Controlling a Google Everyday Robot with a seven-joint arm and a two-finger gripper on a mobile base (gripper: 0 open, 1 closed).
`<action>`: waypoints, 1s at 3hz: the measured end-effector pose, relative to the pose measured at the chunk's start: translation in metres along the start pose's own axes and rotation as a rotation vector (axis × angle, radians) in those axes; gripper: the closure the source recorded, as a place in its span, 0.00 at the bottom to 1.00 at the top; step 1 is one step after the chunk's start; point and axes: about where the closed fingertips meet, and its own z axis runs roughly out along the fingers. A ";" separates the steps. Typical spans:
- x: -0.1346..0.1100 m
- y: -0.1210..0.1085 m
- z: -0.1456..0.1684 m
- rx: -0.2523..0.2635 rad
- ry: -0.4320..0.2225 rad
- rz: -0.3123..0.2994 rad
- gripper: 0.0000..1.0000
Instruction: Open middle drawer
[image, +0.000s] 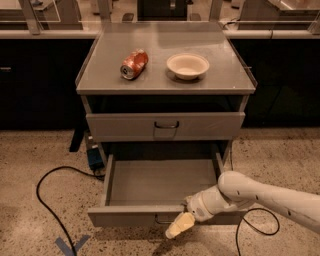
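Note:
The middle drawer (150, 216) is grey metal and stands pulled far out of the cabinet, its empty inside (162, 181) showing. Its small dark handle (161, 220) sits at the centre of the front. My gripper (180, 226), cream-tipped on a white arm coming in from the right, is right against the drawer front beside the handle, pointing down and left. The top drawer (165, 126) above is closed. The lowest drawer is hidden under the open one.
On the cabinet top (165, 85) lie a red can (134, 64) on its side and a white bowl (187, 65). A black cable (50, 200) loops over the speckled floor at the left, with a blue box (93, 156) beside the cabinet. Another cable (255, 227) lies under my arm.

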 end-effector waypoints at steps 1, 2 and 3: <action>-0.002 0.002 -0.002 0.000 0.000 0.000 0.00; 0.013 0.021 -0.006 -0.021 0.013 0.026 0.00; 0.013 0.021 -0.006 -0.022 0.013 0.026 0.00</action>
